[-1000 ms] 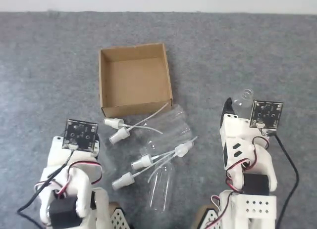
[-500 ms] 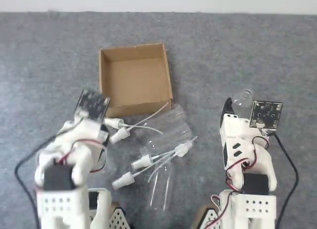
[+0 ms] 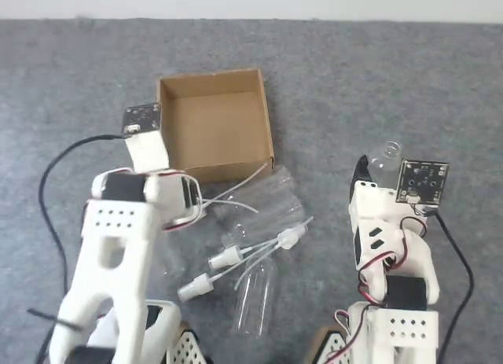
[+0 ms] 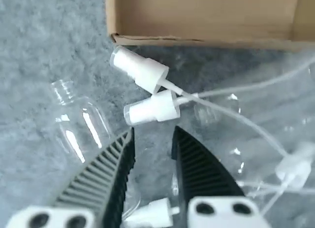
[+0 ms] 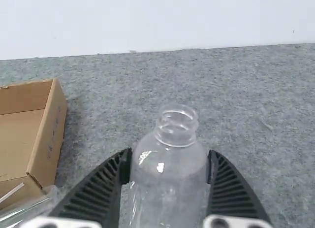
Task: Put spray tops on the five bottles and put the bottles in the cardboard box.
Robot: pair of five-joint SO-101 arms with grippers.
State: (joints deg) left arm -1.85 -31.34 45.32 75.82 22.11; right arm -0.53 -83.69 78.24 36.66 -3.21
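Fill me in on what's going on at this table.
The right pincer holds a clear bottle by its body, its neck bare. The left pincer hangs open over loose spray tops lying beside the cardboard box, gripping nothing. Other bottles lie uncapped on the table; none is in the box yet.

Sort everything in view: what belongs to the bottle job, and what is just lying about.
Belongs to the job:
cardboard box
spray tops
loose clear bottles
bottle held in the right gripper

Just there:
grey mat
white wall behind it
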